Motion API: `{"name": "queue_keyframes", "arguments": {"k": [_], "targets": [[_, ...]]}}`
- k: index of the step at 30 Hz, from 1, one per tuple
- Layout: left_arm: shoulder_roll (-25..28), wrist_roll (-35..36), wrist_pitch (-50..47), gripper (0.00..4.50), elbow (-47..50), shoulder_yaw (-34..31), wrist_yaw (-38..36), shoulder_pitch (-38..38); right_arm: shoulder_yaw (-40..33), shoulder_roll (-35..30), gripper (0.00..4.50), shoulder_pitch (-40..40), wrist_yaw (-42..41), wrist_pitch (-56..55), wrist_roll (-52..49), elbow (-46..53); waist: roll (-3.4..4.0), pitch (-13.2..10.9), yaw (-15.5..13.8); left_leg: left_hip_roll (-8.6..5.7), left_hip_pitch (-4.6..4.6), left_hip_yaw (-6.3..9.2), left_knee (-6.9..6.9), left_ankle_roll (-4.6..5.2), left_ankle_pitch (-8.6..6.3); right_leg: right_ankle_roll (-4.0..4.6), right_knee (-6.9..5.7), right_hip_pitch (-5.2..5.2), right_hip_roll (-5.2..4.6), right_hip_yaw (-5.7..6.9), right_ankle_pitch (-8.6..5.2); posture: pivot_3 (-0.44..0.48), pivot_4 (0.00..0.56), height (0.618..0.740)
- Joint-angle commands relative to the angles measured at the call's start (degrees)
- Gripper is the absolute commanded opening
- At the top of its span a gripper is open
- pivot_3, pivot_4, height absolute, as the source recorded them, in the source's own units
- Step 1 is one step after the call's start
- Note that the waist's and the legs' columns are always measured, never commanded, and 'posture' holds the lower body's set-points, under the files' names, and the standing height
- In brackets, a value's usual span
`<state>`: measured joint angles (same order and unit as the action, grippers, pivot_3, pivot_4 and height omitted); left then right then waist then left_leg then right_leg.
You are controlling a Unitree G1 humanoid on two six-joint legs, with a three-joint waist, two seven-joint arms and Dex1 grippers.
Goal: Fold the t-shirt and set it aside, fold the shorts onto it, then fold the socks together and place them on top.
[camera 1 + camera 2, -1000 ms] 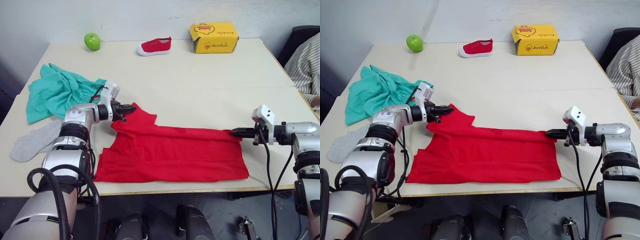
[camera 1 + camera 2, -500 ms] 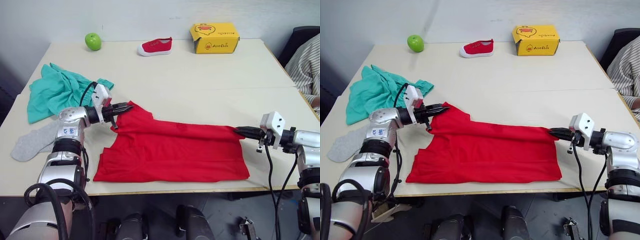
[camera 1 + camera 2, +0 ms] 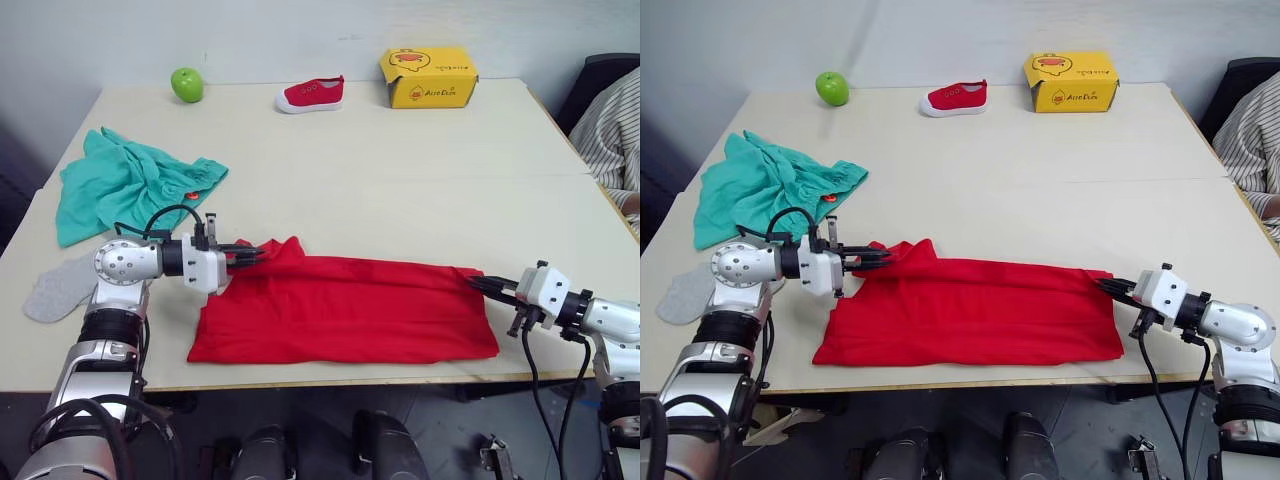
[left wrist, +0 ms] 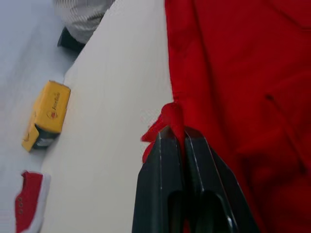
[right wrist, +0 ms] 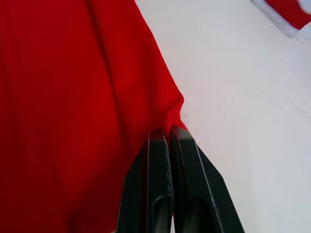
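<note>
My left gripper [image 3: 255, 256] is pinched tight on a small bunch of red cloth at the far left corner of the t-shirt [image 3: 345, 312]; in the wrist view the fabric puckers up between my fingers [image 4: 165, 160]. My right gripper [image 3: 1110, 286] is likewise clamped on the far right corner, a thin fold caught between its tips.

The shirt lies flat along the near edge of the table [image 3: 400, 170], stretched between my two holds, its near hem loose and close to the table's front lip. It reads as light, limp and thin: it will sag and drape wherever I do not support it, and it creases easily. A corner pinch like these looks right to me, since the cloth gathers and gives grip, though a shallow bite could slip out under tension. I would keep both corners level so the fold lands even.

The shorts [image 3: 125, 185] sit crumpled well to the left, and a sock [image 3: 58, 288] lies just beside my left arm.
</note>
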<state>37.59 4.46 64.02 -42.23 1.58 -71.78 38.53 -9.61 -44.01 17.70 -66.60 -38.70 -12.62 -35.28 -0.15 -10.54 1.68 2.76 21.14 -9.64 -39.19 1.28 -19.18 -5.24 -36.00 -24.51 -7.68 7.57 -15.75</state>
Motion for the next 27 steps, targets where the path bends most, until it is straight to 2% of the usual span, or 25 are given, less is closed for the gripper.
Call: {"name": "queue_keyframes", "arguments": {"k": [1,5,12,20,23,25,27], "targets": [[2.4,1.7,6.0,0.0,1.3,2.5,0.5,-1.6,-0.9,-0.4,0.02,-1.5,1.4,-2.4,-0.5,2.2,0.0,0.0,0.0,0.01,0.01,0.0,0.0,0.0,0.0,0.0,0.01,0.0,0.02,0.0,0.0,0.0,0.15,0.74],[4.6,0.1,10.3,0.0,-1.3,4.5,2.9,-2.4,-0.2,-1.0,0.02,-2.1,3.1,-6.6,1.5,0.9,0.0,0.0,0.0,0.01,0.01,-0.01,-0.02,0.04,-0.02,-0.02,0.01,0.0,0.0,0.0,0.01,0.0,0.15,0.74],[6.2,-7.1,14.2,0.0,-5.9,5.3,10.7,-1.2,1.3,-1.6,0.02,-2.1,4.3,-11.0,4.1,-2.1,0.0,0.0,0.0,0.0,0.02,-0.03,-0.02,0.12,-0.06,-0.04,0.03,0.01,-0.01,0.0,0.02,0.0,0.15,0.74],[8.6,-13.7,18.2,0.0,-6.0,7.1,17.9,-0.8,2.4,-3.2,0.02,-3.2,6.4,-16.5,6.0,-3.4,0.0,0.0,0.0,0.02,0.0,-0.06,-0.01,0.12,-0.07,-0.05,0.03,0.0,-0.01,-0.02,0.02,0.0,0.15,0.74],[9.4,-14.7,17.8,0.0,-6.2,8.2,20.0,-0.7,2.8,-3.8,0.02,-3.9,6.1,-15.6,5.4,-3.0,0.0,0.0,0.0,0.02,0.01,-0.07,-0.01,0.12,-0.07,-0.05,0.03,0.0,-0.01,-0.02,0.02,0.0,0.15,0.74],[10.2,-14.5,17.6,0.0,-6.6,8.9,21.3,-0.8,2.7,-3.8,0.02,-5.2,4.0,-11.1,1.6,-0.6,0.0,0.0,-0.1,0.03,0.01,-0.06,-0.01,0.13,-0.07,-0.05,0.04,0.01,-0.01,-0.02,0.02,0.0,0.15,0.74],[11.0,-12.4,16.6,0.0,-6.3,9.8,21.8,-1.4,2.6,-4.1,0.02,-6.2,2.9,-9.2,-0.2,1.5,0.0,0.0,-0.1,0.04,0.01,-0.05,-0.01,0.13,-0.08,-0.04,0.03,0.01,-0.01,-0.01,0.02,0.0,0.15,0.74]]}}
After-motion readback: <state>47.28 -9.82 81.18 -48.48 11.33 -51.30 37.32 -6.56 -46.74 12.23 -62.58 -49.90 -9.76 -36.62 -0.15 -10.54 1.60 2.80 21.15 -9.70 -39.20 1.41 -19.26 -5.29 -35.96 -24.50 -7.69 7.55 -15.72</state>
